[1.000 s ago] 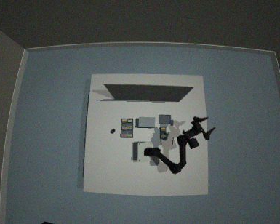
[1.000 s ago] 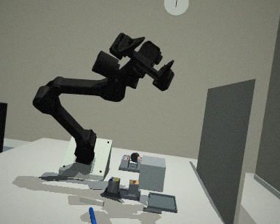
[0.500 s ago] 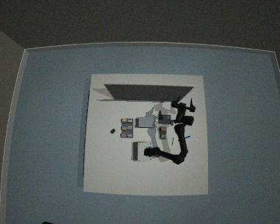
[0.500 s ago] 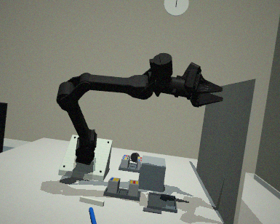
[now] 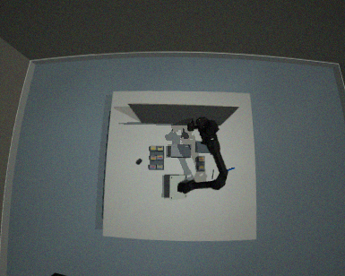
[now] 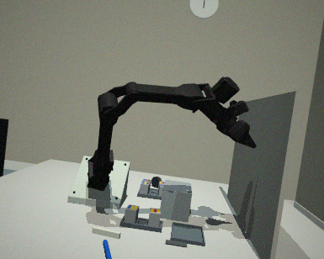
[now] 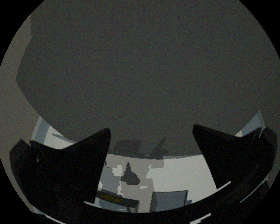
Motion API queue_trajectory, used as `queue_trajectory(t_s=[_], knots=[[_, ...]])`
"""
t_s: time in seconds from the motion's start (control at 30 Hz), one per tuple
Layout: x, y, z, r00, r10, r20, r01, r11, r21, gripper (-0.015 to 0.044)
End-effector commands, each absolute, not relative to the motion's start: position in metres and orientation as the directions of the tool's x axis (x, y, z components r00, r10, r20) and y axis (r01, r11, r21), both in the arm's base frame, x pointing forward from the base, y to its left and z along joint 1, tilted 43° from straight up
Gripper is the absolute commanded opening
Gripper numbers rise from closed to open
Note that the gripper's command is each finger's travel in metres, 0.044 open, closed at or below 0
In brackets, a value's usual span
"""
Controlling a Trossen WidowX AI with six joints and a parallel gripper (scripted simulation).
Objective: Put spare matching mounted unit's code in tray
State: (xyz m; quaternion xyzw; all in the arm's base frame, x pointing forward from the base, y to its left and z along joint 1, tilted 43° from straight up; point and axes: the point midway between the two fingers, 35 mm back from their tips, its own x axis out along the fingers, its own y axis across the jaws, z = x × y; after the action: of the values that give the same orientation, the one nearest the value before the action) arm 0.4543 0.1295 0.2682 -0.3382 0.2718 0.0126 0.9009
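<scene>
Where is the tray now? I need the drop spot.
In the exterior view the tray lies flat, front right on the table, before the grey block, near the upright panel.

arm (image 6: 157,93) black | panel (image 6: 262,168) dark grey | tray (image 6: 187,234) grey | pen (image 6: 108,249) blue
</scene>
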Motion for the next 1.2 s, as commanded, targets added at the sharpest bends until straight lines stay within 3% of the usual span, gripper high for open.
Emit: queue_trajectory(t_s=[0.0, 0.2, 0.37, 1.17], knots=[[0.432, 0.147, 0.195, 0.636, -0.274, -0.721, -0.232, 0.824, -0.518, 0.044], [0.393, 0.152, 0.147, 0.387, -0.444, -0.808, -0.181, 0.823, -0.539, 0.044], [0.358, 0.151, 0.127, 0.196, -0.614, -0.764, -0.126, 0.757, -0.641, 0.044], [0.356, 0.151, 0.127, 0.189, -0.622, -0.76, -0.123, 0.753, -0.646, 0.044]])
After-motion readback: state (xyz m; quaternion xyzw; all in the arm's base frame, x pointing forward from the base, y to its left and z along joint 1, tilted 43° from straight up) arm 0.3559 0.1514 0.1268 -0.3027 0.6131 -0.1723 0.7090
